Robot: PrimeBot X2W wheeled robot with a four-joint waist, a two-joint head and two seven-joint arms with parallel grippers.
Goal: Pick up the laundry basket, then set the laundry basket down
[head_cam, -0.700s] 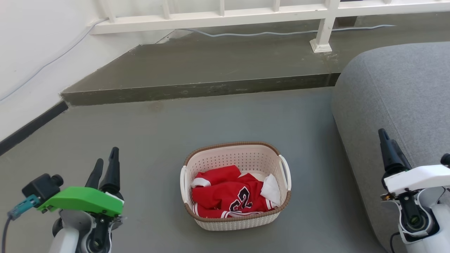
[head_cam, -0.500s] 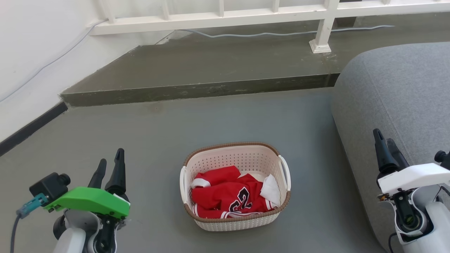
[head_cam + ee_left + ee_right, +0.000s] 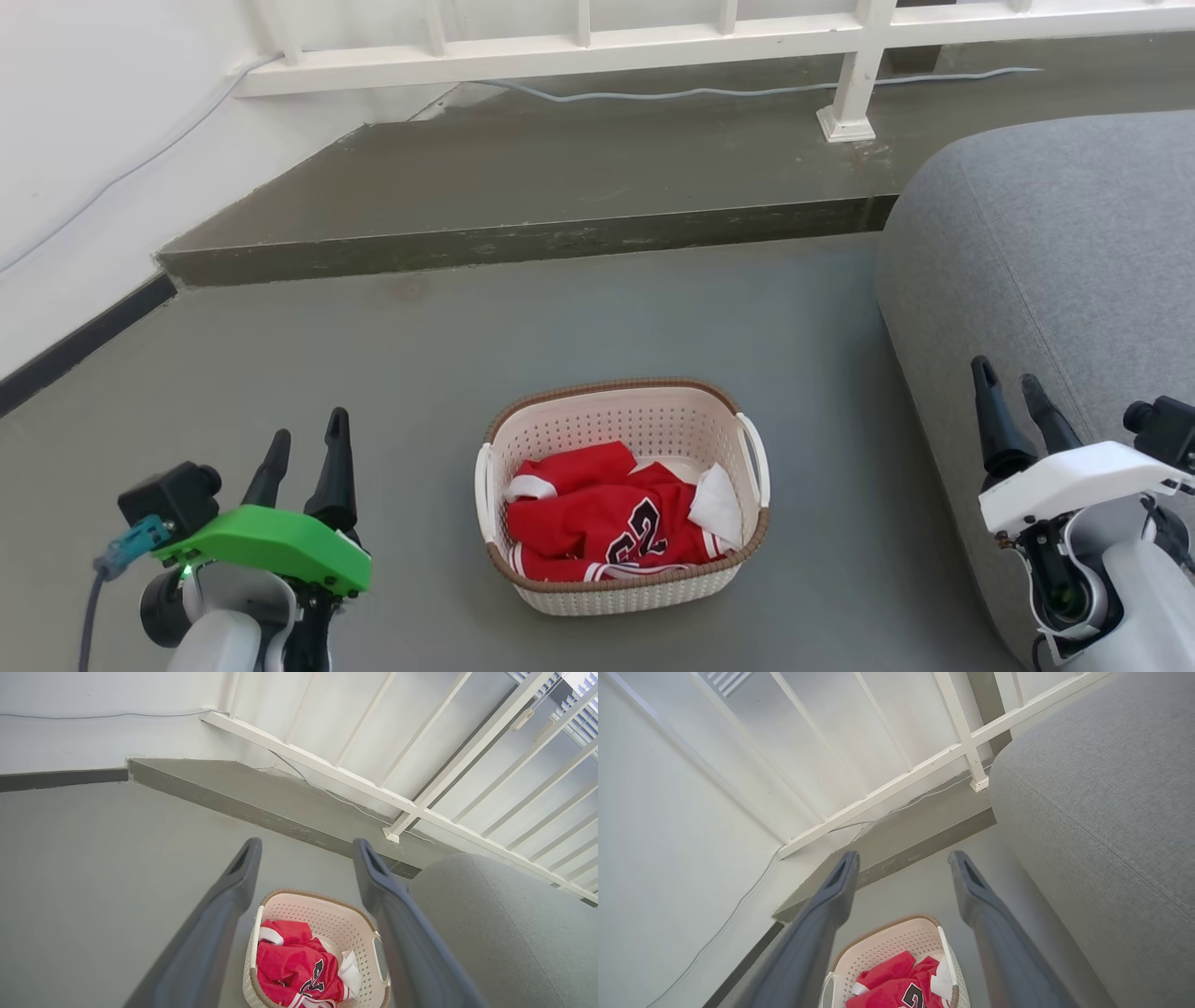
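While the laundry basket (image 3: 625, 592) is sitting upright on the grey floor (image 3: 373, 373), you are holding both grippers off it, one on each side. Your left gripper (image 3: 308, 425) is hovering to the basket's left, well apart from the left handle. Its two dark fingers are spread with a clear gap between them, and nothing is lying in that gap. Your right gripper (image 3: 1005, 371) is hanging to the basket's right, in front of the grey sofa (image 3: 1055, 243) and well apart from the right handle. It is likewise parted and gripping nothing. In each wrist view the basket is showing low between the two spread fingers, below their tips.

The basket is resting nearer to the sofa's side than to the dark skirting along the floor's left edge. It is also lying well short of the edge of the raised step (image 3: 560, 177) that is running across the far side of the floor. A red jersey (image 3: 597, 518) with black numerals is lying crumpled inside it, and a bit of white cloth (image 3: 719, 499) is leaning against its right-hand wall. Both white handles are standing free of the fingers.
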